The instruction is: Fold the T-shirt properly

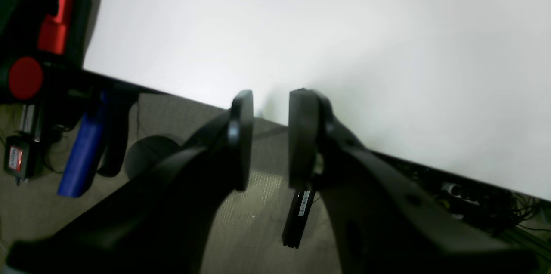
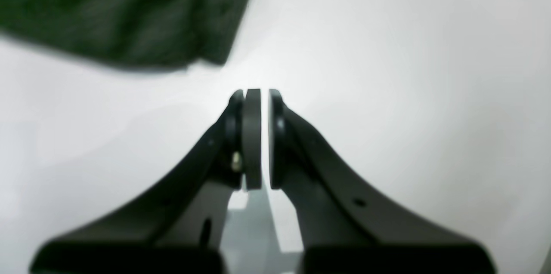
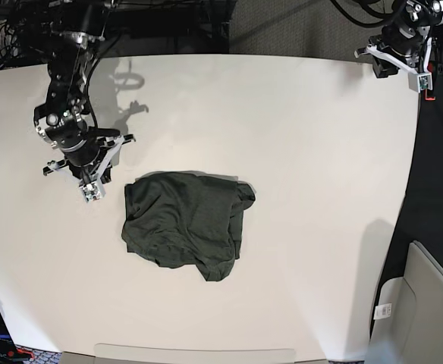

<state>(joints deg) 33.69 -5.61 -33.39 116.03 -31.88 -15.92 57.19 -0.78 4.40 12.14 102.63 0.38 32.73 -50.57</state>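
L wrist view: left gripper [image 1: 270,138] has its fingers parted w/ nothing between, over the white table [image 1: 344,41] edge. R wrist view: right gripper [image 2: 257,138] fingers nearly closed, empty; T-shirt [image 2: 120,11] at 11 o'clock. Base view: T-shirt [image 3: 185,224] lies bunched near table center, right gripper [image 3: 89,178] at its 10 o'clock, left gripper [image 3: 400,57] at 2 o'clock by the table corner.

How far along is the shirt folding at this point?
Done: the T-shirt lies gathered into a compact, uneven bundle on the table. In hand: nothing; the right gripper is shut and empty beside it, the left gripper open at the far corner. Left: squaring the lumpy edges.
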